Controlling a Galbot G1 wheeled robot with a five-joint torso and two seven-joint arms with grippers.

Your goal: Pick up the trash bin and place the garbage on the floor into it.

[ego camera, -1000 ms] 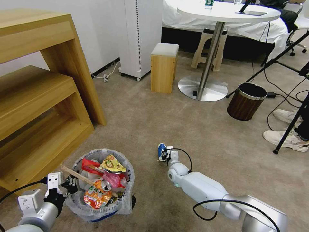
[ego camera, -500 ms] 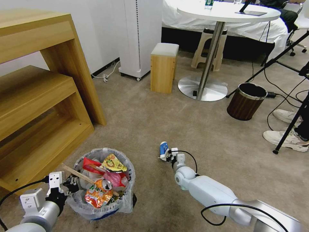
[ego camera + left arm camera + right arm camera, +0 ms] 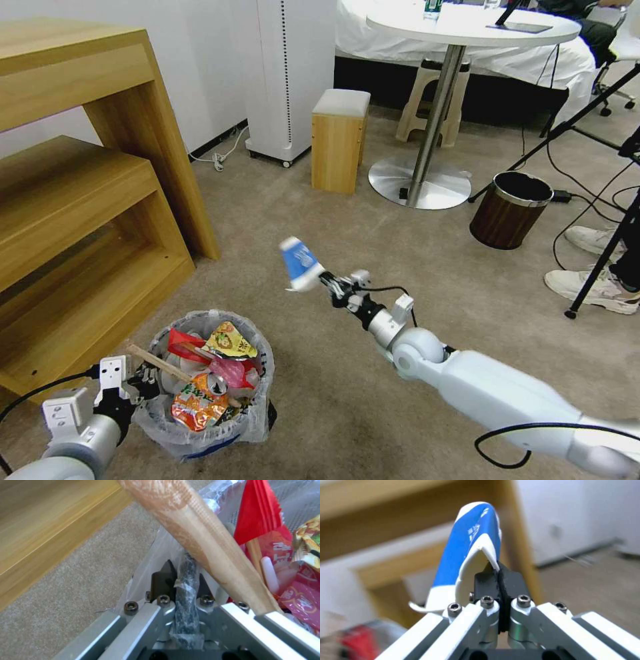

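The right claw (image 3: pixel 325 280) is pinching a light, crushable paper cup (image 3: pixel 299 263) by its rim over the carpet beside the trash bin (image 3: pixel 212 385), whose rim the left claw (image 3: pixel 143 385) is clamping.

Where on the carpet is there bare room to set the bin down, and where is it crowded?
The floor is bare between the wooden shelf unit, the small wooden stool and the brown wood-grain bin, and beside the trash bin. It is crowded by the round table's base, and by cables and tripod legs.
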